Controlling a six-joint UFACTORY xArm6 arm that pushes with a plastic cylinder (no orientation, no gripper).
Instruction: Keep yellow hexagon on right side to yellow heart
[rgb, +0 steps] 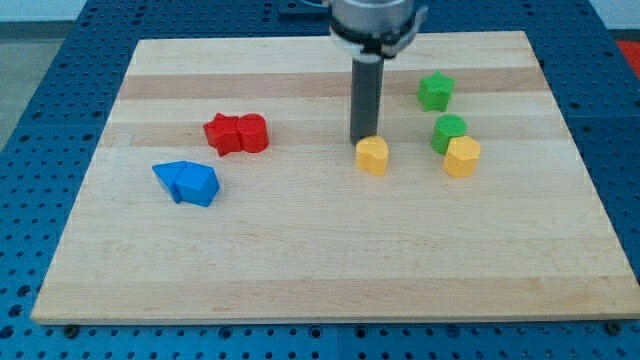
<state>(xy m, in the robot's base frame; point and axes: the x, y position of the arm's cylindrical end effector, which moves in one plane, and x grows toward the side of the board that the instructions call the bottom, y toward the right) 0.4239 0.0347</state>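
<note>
Tip (363, 139) down at frame centre, touching top edge of yellow heart (372, 156). Yellow hexagon (461, 157) off right, against green cylinder (449, 131). No jaws; bare rod.

You are looking at a robotics lab bench: a pale wooden board (330, 260) lies on a blue perforated table (40, 130), under a grey arm's dark rod, with small coloured blocks scattered around my tip (362, 139).
</note>
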